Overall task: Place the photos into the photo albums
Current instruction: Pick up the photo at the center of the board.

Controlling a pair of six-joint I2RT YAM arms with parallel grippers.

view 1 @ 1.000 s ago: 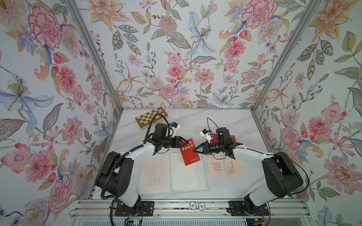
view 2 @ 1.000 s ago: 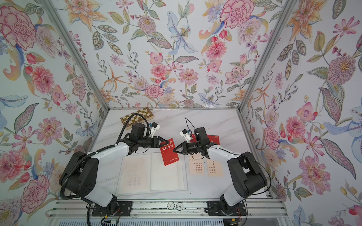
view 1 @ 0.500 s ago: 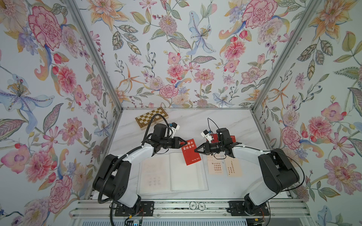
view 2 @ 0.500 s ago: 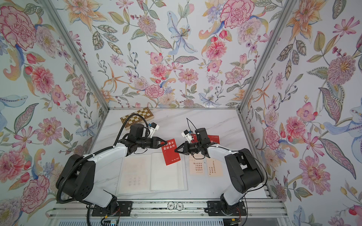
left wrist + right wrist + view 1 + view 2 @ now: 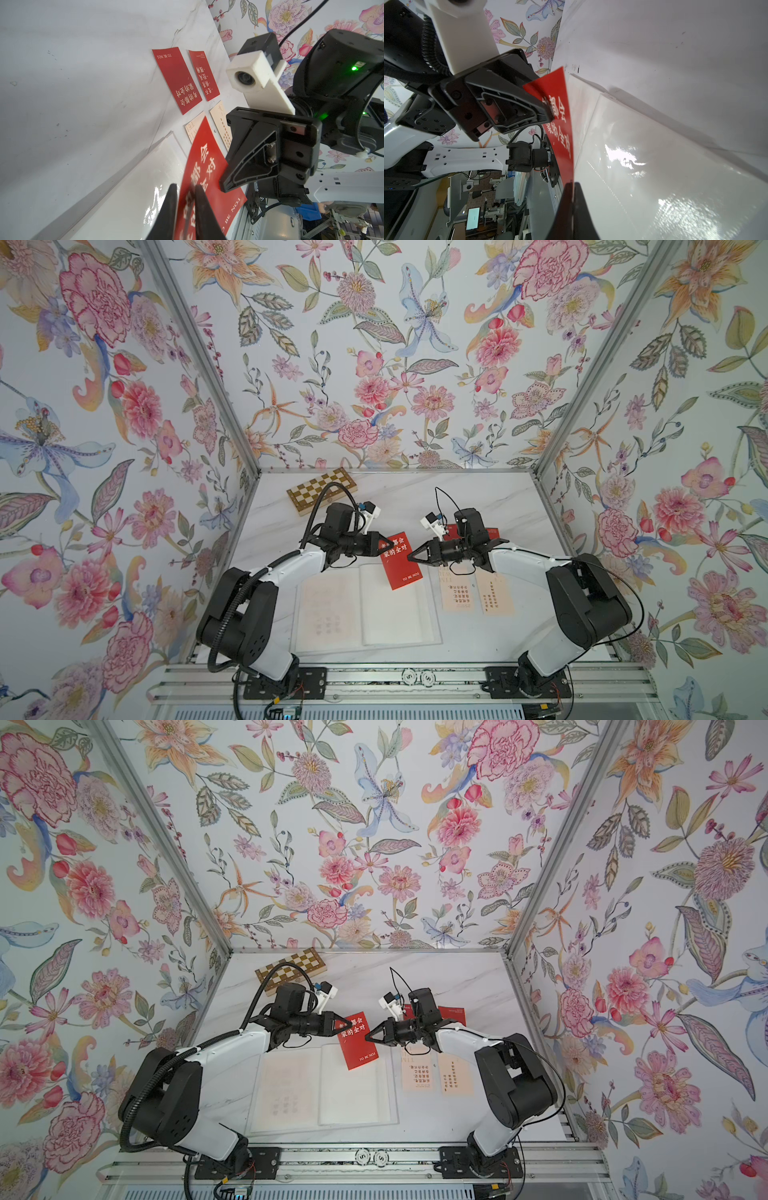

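- The held red photo point(image 5: 401, 568) hangs in the air over the far corner of the open photo album point(image 5: 395, 614), at about 1 o'clock from the album's middle. Only the right arm has hold of it; the left fingers are still closing.
- The left gripper point(image 5: 387, 546) has its fingers point(image 5: 168, 212) drawn narrow on the photo's corner at 10 o'clock. The right gripper point(image 5: 409, 558) has its fingers point(image 5: 583, 214) pressed together on the photo's long edge at 3 o'clock.
- This reads as a hand-over, so only one side should let go, and only once the left grip is firm. Otherwise the card is likely to swing or drop.
- The right fingers should part without tugging sideways. The card is thin and already bows between the two grippers.
- After that, the free edge at 6 o'clock should lead down toward the glossy sleeve. I cannot tell where the sleeve's mouth is.
- The right arm should draw back high. Cream photos point(image 5: 455, 595) lie on the table point(image 5: 415, 497) at 3 o'clock from the album, and loose red photos point(image 5: 177, 81) lie beyond them. A low arm could sweep them away.
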